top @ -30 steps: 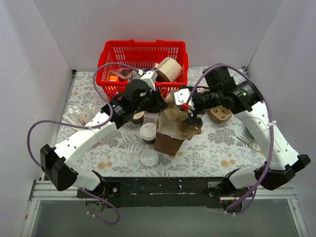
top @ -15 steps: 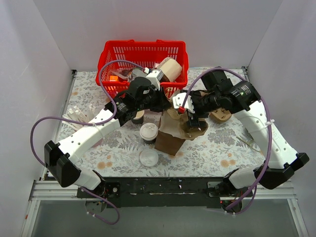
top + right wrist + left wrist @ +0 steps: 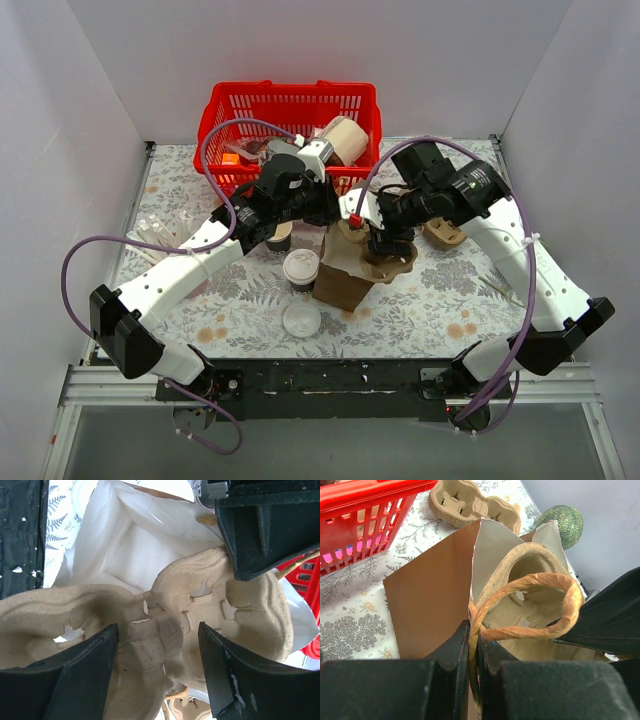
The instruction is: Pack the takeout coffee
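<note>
While the left end effector (image 3: 474,635) is clenched on the twisted paper handle (image 3: 530,607) of the brown paper bag (image 3: 338,288), the bag stands upright in the middle of the floral surface (image 3: 440,300) with its mouth pulled open. A pulp cup carrier (image 3: 175,595) lies tilted across that mouth, covering most of the white inside of the bag and blocking the way in. The right end effector (image 3: 157,627) straddles the carrier's middle ridge with one finger on each side. Its jaws stand fairly wide, and I cannot tell whether they press the pulp or merely flank it.

The takeout coffee (image 3: 300,268) is outside the bag. It stands upright on the surface with its white lid on, just beside the bag's left front edge and under no arm. A loose white lid (image 3: 301,320) lies flat nearer the arm bases, apart from the cup. A lidless dark cup (image 3: 280,240) stands behind the coffee, partly hidden under the left arm.

A red basket (image 3: 290,110) sits at the back of the surface, holding mixed items too cluttered to name. A second pulp carrier (image 3: 446,232) rests on the surface to the right of the bag, partly under the right arm. From the left wrist view a green striped ball (image 3: 560,522) shows beyond it. Clear packets (image 3: 155,235) lie near the left edge.
</note>
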Controlling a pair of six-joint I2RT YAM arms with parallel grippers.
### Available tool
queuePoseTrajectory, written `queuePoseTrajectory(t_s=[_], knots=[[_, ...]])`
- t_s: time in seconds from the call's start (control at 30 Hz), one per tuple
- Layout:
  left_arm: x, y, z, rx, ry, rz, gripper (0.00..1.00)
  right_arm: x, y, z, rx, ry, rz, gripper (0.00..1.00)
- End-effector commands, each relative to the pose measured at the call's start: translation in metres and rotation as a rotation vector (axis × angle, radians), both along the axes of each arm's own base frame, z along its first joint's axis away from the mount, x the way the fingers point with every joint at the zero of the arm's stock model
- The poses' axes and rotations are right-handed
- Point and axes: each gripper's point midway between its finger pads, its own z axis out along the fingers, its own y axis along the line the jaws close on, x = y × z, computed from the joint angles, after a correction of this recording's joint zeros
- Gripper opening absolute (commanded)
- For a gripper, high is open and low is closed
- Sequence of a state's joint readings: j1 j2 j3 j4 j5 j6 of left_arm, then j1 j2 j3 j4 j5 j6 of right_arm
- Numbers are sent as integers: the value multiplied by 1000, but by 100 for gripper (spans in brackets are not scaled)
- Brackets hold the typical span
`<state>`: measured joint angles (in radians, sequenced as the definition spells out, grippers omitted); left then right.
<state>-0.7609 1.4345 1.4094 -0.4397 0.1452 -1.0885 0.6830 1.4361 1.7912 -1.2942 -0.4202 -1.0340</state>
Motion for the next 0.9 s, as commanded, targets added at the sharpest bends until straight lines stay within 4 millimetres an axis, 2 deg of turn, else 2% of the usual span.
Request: queuePoseTrajectory(t_s=[0.0, 0.13, 0.23, 0.33, 0.37, 0.43, 0.57, 0.6, 0.7, 0.87], knots=[[1, -3, 29, -45, -75, -23, 0, 3, -4, -2, -28, 10, -41, 71], [1, -3, 33, -54, -89, -24, 0, 2, -3, -5, -32, 22, -38, 63], [1, -3, 34, -56, -88, -25, 0, 1, -4, -7, -34, 29, -39, 50], [1, -3, 36, -62, -91, -24, 1, -1, -4, -3, -21, 20, -35, 48], [0, -3, 36, -64, -91, -23, 7, -2, -3, 0, -12, 13, -31, 41], [-1, -3, 36, -74, -85, -22, 11, -1, -2, 7, 9, -2, -34, 35], [-5, -1, 38, -86, -79, -20, 47, 3, 0, 19, 57, -41, -70, 32], [-5, 0, 38, -89, -74, -17, 66, 7, -1, 20, 55, -53, -89, 32], [-6, 5, 41, -102, -73, 13, 75, 12, -3, 26, 71, -69, -143, 32], [-8, 20, 47, -137, -71, 89, 81, 19, -2, 44, 136, -103, -222, 30]])
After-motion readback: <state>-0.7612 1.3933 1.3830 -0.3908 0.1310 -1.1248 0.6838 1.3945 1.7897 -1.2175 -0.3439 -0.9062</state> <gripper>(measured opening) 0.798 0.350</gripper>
